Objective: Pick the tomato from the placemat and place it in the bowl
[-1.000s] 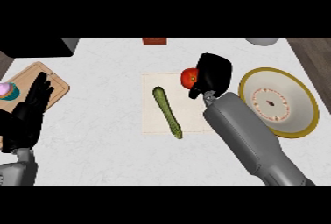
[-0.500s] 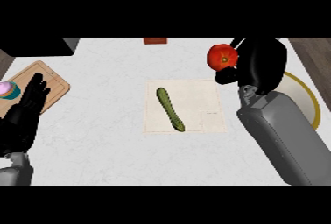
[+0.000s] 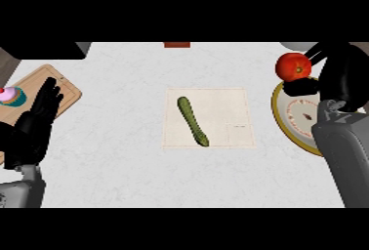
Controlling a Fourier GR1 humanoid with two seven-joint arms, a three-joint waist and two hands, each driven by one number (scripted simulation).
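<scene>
The red tomato (image 3: 293, 67) is held up in my right hand (image 3: 338, 73), whose fingers curl round it at the view's right, above the far rim of the bowl (image 3: 282, 113). The bowl is yellow-rimmed with a white inside and is partly hidden by my right forearm. The pale placemat (image 3: 223, 105) lies in the middle of the counter with only a green cucumber (image 3: 192, 120) on it. My left hand (image 3: 36, 124) rests open at the left edge, fingers up.
A wooden cutting board (image 3: 63, 90) at the left carries a small pink and teal object (image 3: 11, 95). A dark red item (image 3: 176, 45) sits at the counter's far edge. A dark block (image 3: 43, 50) fills the top left corner.
My right hand has lifted the tomato off the placemat and carried it rightward to the bowl's edge. The left hand has stayed still.
</scene>
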